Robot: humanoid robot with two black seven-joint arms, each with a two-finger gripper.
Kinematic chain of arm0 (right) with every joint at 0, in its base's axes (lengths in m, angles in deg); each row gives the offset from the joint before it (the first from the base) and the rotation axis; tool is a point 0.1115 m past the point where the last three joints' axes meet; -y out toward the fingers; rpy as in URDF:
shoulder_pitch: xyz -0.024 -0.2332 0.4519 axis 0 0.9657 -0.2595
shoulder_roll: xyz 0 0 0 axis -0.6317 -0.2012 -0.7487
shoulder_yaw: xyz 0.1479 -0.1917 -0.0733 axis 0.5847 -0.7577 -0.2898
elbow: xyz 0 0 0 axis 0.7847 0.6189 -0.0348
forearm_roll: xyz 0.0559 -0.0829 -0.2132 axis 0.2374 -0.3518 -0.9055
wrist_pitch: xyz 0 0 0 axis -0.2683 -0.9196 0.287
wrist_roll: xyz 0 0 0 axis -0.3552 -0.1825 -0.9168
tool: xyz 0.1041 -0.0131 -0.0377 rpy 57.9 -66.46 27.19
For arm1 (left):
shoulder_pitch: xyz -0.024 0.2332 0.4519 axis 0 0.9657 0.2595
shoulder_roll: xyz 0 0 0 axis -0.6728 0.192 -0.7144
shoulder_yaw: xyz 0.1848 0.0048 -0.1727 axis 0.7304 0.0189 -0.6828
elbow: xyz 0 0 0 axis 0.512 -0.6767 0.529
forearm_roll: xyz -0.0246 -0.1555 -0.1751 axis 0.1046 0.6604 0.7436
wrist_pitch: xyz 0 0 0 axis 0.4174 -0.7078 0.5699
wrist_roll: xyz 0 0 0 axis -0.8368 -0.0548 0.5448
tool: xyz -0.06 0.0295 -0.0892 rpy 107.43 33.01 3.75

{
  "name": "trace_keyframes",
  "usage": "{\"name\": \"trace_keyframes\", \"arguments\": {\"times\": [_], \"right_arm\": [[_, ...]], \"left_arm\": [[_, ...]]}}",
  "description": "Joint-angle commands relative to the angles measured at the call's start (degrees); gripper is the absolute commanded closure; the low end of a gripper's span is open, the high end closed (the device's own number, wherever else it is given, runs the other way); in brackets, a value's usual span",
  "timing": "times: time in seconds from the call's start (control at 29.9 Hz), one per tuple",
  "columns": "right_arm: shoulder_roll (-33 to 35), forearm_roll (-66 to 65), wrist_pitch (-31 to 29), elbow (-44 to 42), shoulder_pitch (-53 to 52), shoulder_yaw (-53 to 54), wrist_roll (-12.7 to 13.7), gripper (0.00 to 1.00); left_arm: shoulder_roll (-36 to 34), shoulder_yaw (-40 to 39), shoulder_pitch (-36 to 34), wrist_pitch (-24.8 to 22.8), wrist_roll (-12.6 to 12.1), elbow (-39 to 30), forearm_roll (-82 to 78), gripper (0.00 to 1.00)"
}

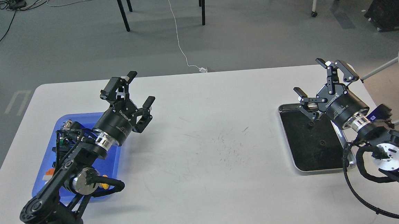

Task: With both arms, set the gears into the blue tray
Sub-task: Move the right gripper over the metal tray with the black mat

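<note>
White lettering is showing on the body of each claw; it seems to read "DH-ROBOTICS", though the print is small and tilted. No other writing is readable.

The left claw [137, 90] is standing wide open above the counter [209, 153], just past the far right corner of the blue tray [114, 165], gripping nothing. Its arm is crossing over the tray and hiding most of it; small coloured bits are showing inside, too covered to name.

The right claw [313, 79] is also gaping wide and empty, hanging over the far edge of the silver tray [294, 163]. One finger [302, 92] is pointing left above the tray's black lining, the other is reaching up past the counter's rear edge.

Two gears are lying on the black lining, well apart from the blue tray.
</note>
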Motion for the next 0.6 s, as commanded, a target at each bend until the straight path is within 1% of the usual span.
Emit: {"name": "trace_keyframes", "arguments": {"times": [0.0, 0.1, 0.17, 0.27, 0.33, 0.37, 0.43, 0.47, 0.5, 0.57], "right_arm": [[-0.1, -0.1, 1.2, -0.8, -0.2, 0.1, 0.0, 0.01], [0.0, -0.2, 1.1, -0.8, -0.5, 0.1, 0.0, 0.01], [0.4, -3.0, 1.0, -0.9, -1.1, 0.0, 0.0, 0.01], [0.7, -12.9, 0.6, -0.5, -2.0, 0.0, 0.0, 0.01], [1.8, -23.1, 0.4, 0.2, -3.3, -0.4, 0.0, 0.01], [3.1, -26.7, 0.4, 0.4, -4.1, -0.8, 0.0, 0.01], [7.7, -33.5, 0.4, 1.4, -7.1, -2.9, 0.0, 0.01], [9.8, -35.6, 0.2, 1.8, -8.7, -4.6, 0.0, 0.01], [11.3, -37.6, -0.1, 2.3, -10.9, -6.9, 0.0, 0.01], [14.3, -42.6, -1.5, 2.9, -17.0, -13.1, 0.0, 0.01]], "left_arm": [[0.3, 0.0, -0.3, 0.4, 0.0, 0.2, -0.4, 0.02], [0.4, 0.0, -0.8, 2.2, 0.0, 0.5, -0.3, 0.02], [0.1, 0.0, -1.0, 3.1, 0.0, 0.5, 0.0, 0.02], [-1.3, -0.3, -1.1, 3.4, 0.4, 0.5, 0.7, 0.02], [-2.5, -1.0, -0.9, 3.6, 0.9, 0.4, 1.0, 0.02], [-3.0, -1.0, -0.9, 3.7, 1.0, 0.4, 1.2, 0.02], [-4.2, -0.9, -1.2, 2.9, 0.4, 0.4, 1.8, 0.02], [-4.8, -0.5, -1.6, 3.2, 0.4, 0.5, 1.9, 0.02], [-5.5, -0.1, -2.2, 3.3, 0.9, 0.5, 1.4, 0.02], [-5.8, 0.0, -2.7, 3.0, 1.0, 0.4, 1.8, 0.02]]}}
